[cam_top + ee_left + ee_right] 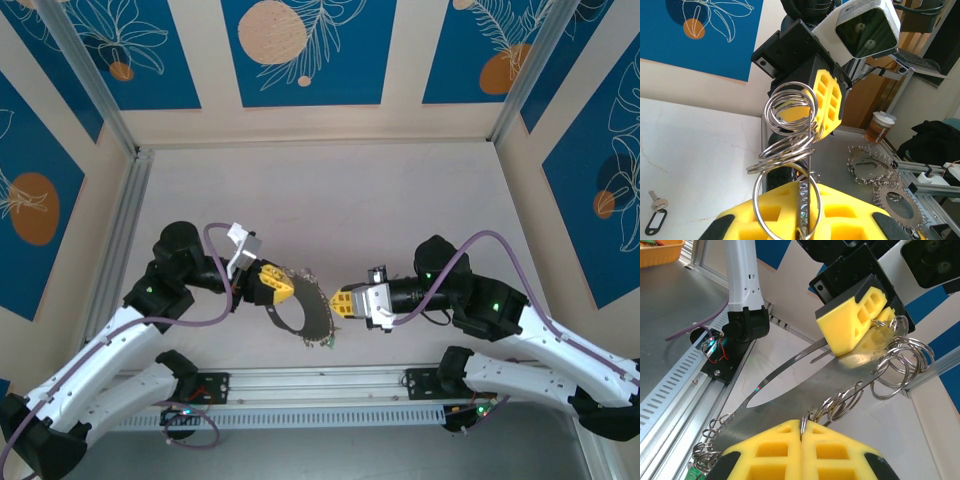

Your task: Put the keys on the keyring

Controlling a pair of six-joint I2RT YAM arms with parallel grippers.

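The table (pixel 330 190) is mostly bare. The left arm (pixel 110 350) and right arm (pixel 540 345) meet over its middle, close to the near edge. Between them hangs the keyring (pixel 318 318), a broad metal hoop lifted off the surface. The left gripper (pixel 275 285) has its jaws closed on one side of it and the right gripper (pixel 345 302) has its jaws closed on the other. A bunch of small rings (pixel 900 357) is strung along the band. The keys (pixel 655 214), a silver key with a dark-framed tag, lie flat on the table well apart from the hoop.

The likely trouble is that both jaws are occupied, so one must let go to fetch the keys. With only one thin-edged grip left, the hoop may swing or slip. If the arms pull against each other, the band could twist.
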